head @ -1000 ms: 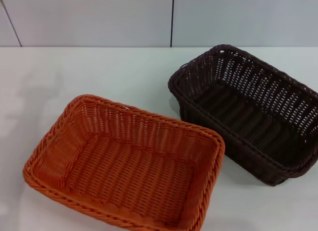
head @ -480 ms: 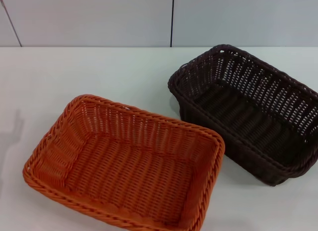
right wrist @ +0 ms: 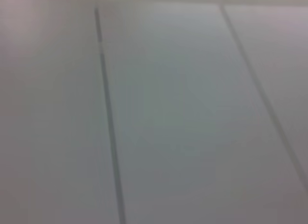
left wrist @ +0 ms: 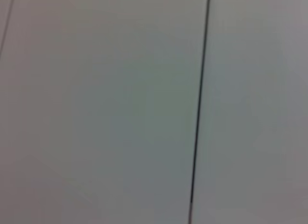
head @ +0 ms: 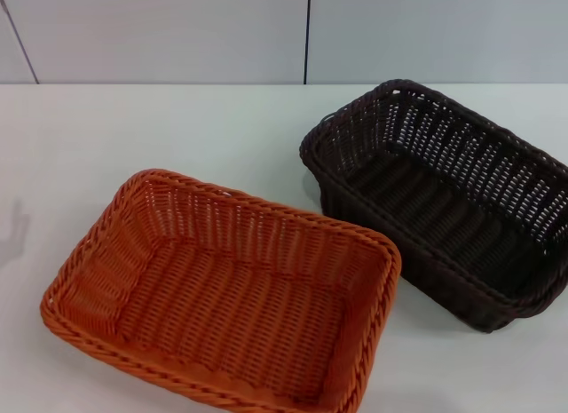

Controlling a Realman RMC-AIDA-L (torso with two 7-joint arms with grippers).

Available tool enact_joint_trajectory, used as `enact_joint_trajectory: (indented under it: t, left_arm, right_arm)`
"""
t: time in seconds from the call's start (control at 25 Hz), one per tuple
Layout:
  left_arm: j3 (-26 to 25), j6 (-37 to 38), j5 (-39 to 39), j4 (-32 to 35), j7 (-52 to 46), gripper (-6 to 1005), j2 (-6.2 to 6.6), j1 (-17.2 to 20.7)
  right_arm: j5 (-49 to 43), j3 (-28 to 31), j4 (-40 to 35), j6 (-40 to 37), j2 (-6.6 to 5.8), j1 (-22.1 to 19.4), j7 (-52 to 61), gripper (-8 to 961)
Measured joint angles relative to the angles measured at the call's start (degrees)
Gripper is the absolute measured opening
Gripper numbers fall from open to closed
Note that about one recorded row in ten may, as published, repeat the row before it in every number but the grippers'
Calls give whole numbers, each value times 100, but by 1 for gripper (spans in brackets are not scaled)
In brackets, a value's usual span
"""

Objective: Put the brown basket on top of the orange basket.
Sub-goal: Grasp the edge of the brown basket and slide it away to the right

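Observation:
The orange basket (head: 222,293) lies empty on the white table at the near left of the head view, its long side slanting toward the near right. The brown basket (head: 444,200) stands empty on the table at the right, a little farther back, close to the orange one's far right corner but apart from it. Neither gripper shows in any view. Both wrist views show only pale panelled wall with dark seams.
The white table (head: 177,129) stretches behind and left of the baskets. A pale wall with a dark vertical seam (head: 308,35) rises behind it. A faint shadow (head: 13,226) falls on the table at the far left edge.
The faint shadow at the left edge of the table has shifted and shrunk. Both baskets have stayed where they were.

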Motion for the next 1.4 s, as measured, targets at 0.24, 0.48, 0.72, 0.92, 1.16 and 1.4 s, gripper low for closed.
enact_joint_trajectory:
  t: [0.24, 0.48, 0.72, 0.92, 1.16, 1.4]
  left_arm:
    - [-39, -132, 15, 14, 19, 722, 7, -38]
    - [-25, -255, 4, 34, -23, 722, 10, 6]
    - [2, -365, 24, 41, -47, 722, 11, 54]
    - [6, -663, 35, 36, -38, 722, 11, 15]
    - [7, -918, 36, 27, -10, 722, 10, -48]
    - [7, -986, 32, 11, -3, 722, 12, -53]
  right_arm:
    - [-30, -578, -102, 211, -26, 268, -3, 751]
    - [-326, -1345, -888, 1049, -29, 623, 652, 751]
    - [-992, -2229, -2507, 2171, -23, 788, 2715, 751]
    - [-2417, -2993, -4318, 3400, -44, 785, 4979, 751]
    - [-5763, -3149, -6332, 2900, -218, 1126, 8372, 750]
    - [-7596, -2867, -7366, 1148, -518, 1896, 10190, 750]
